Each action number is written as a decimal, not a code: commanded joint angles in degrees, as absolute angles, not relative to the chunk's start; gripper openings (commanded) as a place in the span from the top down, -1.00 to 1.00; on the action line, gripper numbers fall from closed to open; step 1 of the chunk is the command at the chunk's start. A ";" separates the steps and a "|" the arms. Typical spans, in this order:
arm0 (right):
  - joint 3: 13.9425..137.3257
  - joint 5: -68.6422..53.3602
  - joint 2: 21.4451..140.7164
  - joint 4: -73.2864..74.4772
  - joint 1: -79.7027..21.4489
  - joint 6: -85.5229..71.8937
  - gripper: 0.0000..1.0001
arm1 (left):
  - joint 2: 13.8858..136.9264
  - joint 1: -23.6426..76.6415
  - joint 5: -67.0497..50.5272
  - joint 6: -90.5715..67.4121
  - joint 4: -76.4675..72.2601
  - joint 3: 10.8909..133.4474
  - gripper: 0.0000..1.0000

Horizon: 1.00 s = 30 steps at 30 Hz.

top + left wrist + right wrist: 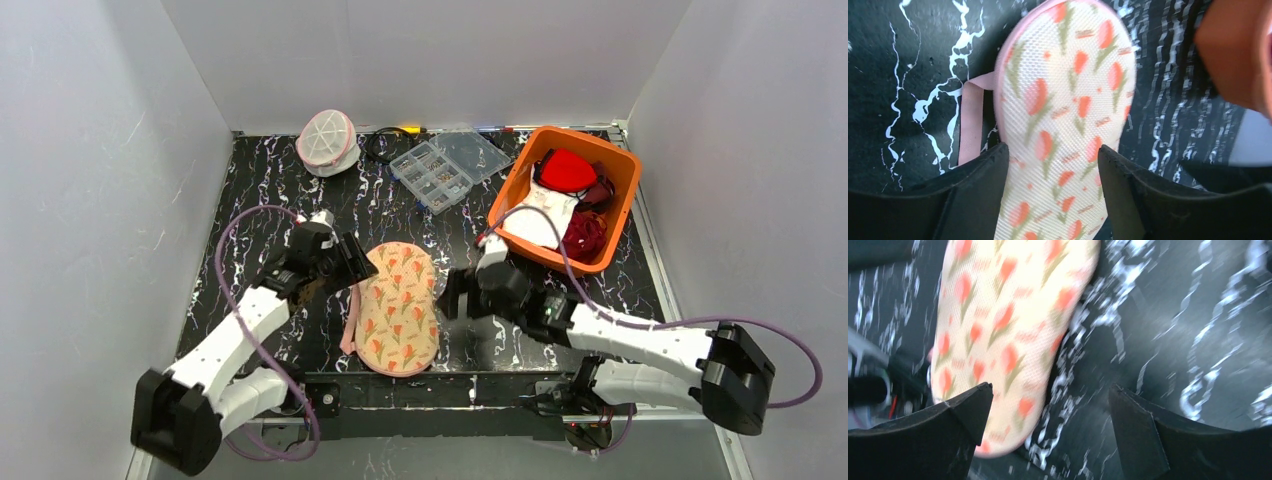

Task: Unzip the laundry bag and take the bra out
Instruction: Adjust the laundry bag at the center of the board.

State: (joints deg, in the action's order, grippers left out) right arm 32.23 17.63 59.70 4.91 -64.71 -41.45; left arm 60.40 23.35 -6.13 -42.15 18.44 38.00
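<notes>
First, the biggest thing was the black table (300,200) with white squiggly lines all over it. Two white robot arms reached in from the near edge.

Next was an orange bin (622,210) at the back right. It had a red cloth (566,170) and some white stuff inside.

In the middle of the table, near the front, lay a flowery mesh piece (398,308). It was long and round at the ends, cream with orange tulips. A pink strap (350,320) ran down its left side. It lay flat between the two arms.

At the back, in the middle, sat a clear plastic box (450,165) with lots of little rooms. Its lid was flipped open.

The laundry bag (327,140) was smaller. It was a round white mesh pod with a pink rim, and it sat at the back left of the table, well apart from both arms. Nothing touched it.

The left gripper (352,262) was at the top left end of the flowery piece. In the left wrist view that end showed between its two black fingers (973,195). They did not squeeze it.

The right gripper (450,293) was just beside the right edge of the flowery piece. Its fingers (1148,435) were spread wide and held nothing.
</notes>
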 commanded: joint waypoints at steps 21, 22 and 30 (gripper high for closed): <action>64.26 -6.06 106.26 -3.73 -41.00 -28.15 -0.34 | 26.85 36.12 -12.27 -55.54 37.13 23.03 -0.29; 63.72 -5.92 106.02 -3.66 -40.97 -28.18 -0.28 | 27.54 36.08 -12.42 -55.63 36.23 22.46 -0.28; 51.06 -3.12 96.60 -6.93 -41.01 -30.59 0.11 | 33.22 36.56 -9.75 -58.05 26.38 17.25 -0.17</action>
